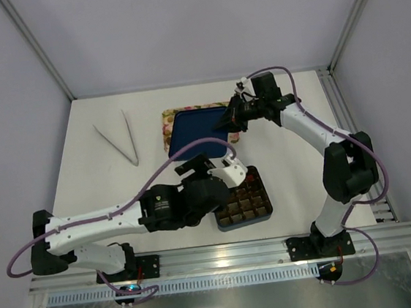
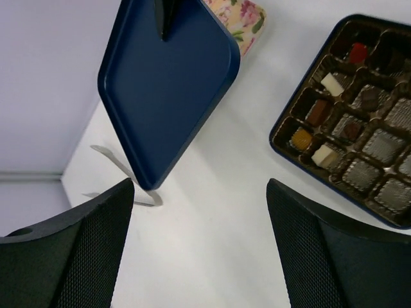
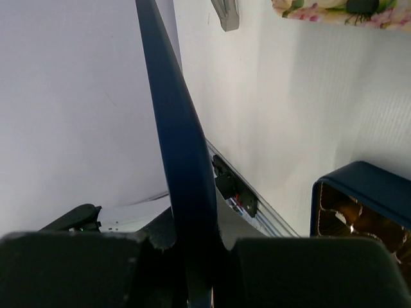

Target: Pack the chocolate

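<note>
The chocolate pieces [image 2: 332,84], red, whitish, brown and tan, sit in cells of the dark gridded box [image 2: 275,140], which lies at the table's front centre [image 1: 265,192]. My right gripper [image 1: 232,116] is shut on the edge of a dark blue lid [image 1: 199,129] and holds it tilted above the floral tray [image 1: 167,121]. In the right wrist view the lid [image 3: 180,141] runs edge-on between the shut jaws of that gripper [image 3: 199,256]. My left gripper [image 2: 200,256] is open and empty over bare table, left of the box and below the lid [image 2: 167,83].
Metal tongs [image 1: 119,141] lie on the table at the back left. The floral tray's corner [image 2: 241,19] shows behind the lid. The left arm's body covers the box's left side in the top view. Frame posts stand at the back corners.
</note>
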You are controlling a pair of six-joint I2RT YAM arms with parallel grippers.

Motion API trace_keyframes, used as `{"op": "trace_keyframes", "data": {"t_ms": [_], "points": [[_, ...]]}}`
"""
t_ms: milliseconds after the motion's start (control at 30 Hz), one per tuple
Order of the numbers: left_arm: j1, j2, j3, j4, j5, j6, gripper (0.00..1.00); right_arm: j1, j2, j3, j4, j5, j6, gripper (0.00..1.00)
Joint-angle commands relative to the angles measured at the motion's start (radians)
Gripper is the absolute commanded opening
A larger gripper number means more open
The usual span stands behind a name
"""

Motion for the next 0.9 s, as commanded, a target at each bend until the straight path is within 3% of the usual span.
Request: {"op": "trace_keyframes", "data": {"t_ms": [0, 467, 867], "points": [[-0.038, 0.0, -0.02, 0.111, -0.13, 0.159, 0.82, -0.034, -0.105, -0.014, -0.073, -0.087, -0.008, 0.04], [-0.071, 0.071, -0.09, 0.306, -0.114, 0.395, 0.83, -0.077, -0.196, -0.014, -0.274, -0.093, -0.08, 0.04], [-0.059, 0.039, -0.271, 0.737, -0.173, 0.658, 0.8, -0.076, -0.326, -0.052, -0.265, -0.046, 0.018, 0.04]]}}
